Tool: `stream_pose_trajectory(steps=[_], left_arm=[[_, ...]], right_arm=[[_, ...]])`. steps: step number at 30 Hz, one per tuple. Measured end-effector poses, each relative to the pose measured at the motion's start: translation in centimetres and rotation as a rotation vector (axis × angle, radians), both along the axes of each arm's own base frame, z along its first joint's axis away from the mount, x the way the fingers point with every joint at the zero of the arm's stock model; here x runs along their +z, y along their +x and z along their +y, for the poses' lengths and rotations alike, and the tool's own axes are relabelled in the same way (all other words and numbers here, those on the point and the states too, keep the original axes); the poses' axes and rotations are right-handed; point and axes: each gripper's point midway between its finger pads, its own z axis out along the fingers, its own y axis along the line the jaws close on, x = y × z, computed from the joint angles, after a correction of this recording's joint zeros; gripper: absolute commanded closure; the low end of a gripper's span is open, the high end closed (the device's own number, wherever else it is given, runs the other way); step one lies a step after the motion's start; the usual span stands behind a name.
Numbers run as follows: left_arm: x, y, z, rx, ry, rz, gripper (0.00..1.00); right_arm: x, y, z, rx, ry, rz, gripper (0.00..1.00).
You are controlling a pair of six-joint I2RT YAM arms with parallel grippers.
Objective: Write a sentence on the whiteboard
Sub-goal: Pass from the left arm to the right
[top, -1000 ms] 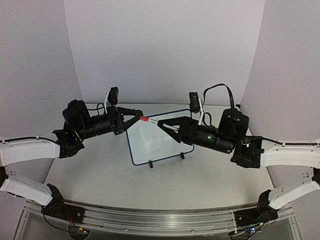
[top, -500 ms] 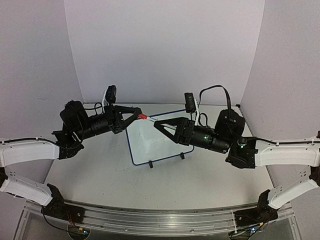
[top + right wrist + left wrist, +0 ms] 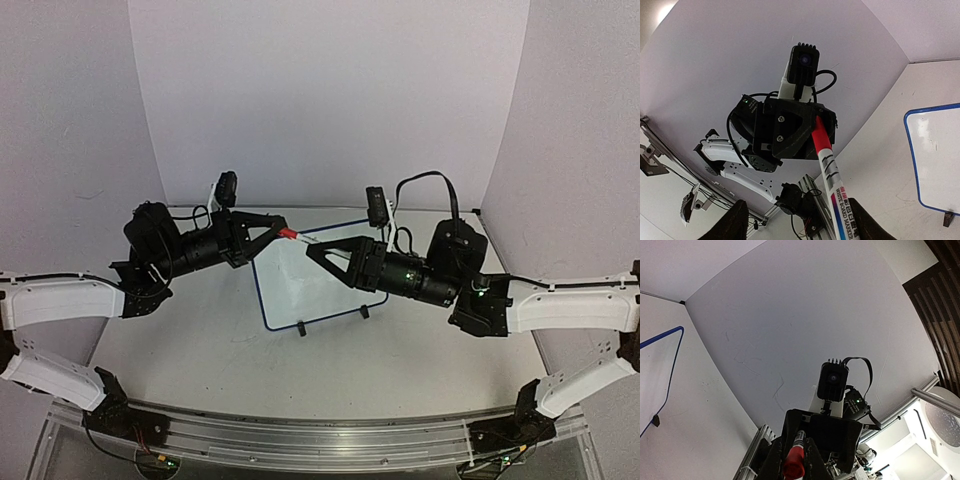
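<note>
The whiteboard [image 3: 300,290] stands tilted on two black feet at the table's middle, and no writing shows on it. It also shows in the left wrist view [image 3: 652,365] and the right wrist view [image 3: 940,160]. A whiteboard marker [image 3: 300,238] with a red cap hangs in the air above the board's upper left corner. My left gripper [image 3: 280,232] is shut on the red cap [image 3: 794,467]. My right gripper [image 3: 312,250] faces it; its fingers [image 3: 735,222] stand wide apart around the marker's white body [image 3: 832,175].
Grey-white walls close the table at the back and both sides. An aluminium rail [image 3: 300,435] runs along the near edge with both arm bases. Each arm's wrist camera sticks up above its gripper.
My right arm has shifted a little to the left, towards the left gripper. The left gripper keeps the marker's red cap at about the same spot.
</note>
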Motion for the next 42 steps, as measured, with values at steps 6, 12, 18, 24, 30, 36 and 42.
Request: stream_pose_trajectory(steps=[6, 12, 18, 24, 30, 36, 42], left_arm=[[-0.3, -0.2, -0.3, -0.023, 0.003, 0.012, 1.00], [-0.3, -0.4, -0.3, -0.038, 0.001, 0.013, 1.00], [-0.5, -0.7, -0.5, -0.060, 0.009, 0.014, 1.00], [-0.6, -0.9, -0.6, -0.076, 0.013, 0.013, 1.00], [-0.6, -1.1, -0.7, -0.083, 0.012, 0.009, 1.00], [-0.5, -1.1, -0.7, -0.086, 0.010, 0.006, 1.00], [-0.5, -1.1, -0.7, -0.087, 0.010, 0.006, 1.00]], right_arm=[[-0.1, 0.1, 0.1, 0.000, -0.002, 0.000, 0.46], [0.0, 0.1, 0.1, -0.001, 0.001, -0.004, 0.50], [-0.1, 0.2, 0.2, -0.004, -0.002, -0.004, 0.57], [-0.5, 0.4, 0.3, -0.013, -0.009, 0.000, 0.67], [-0.5, 0.7, 0.2, -0.029, -0.011, 0.001, 0.76], [-0.6, 1.0, 0.1, -0.043, -0.013, 0.002, 0.78], [-0.6, 1.1, 0.1, -0.054, -0.012, 0.002, 0.78]])
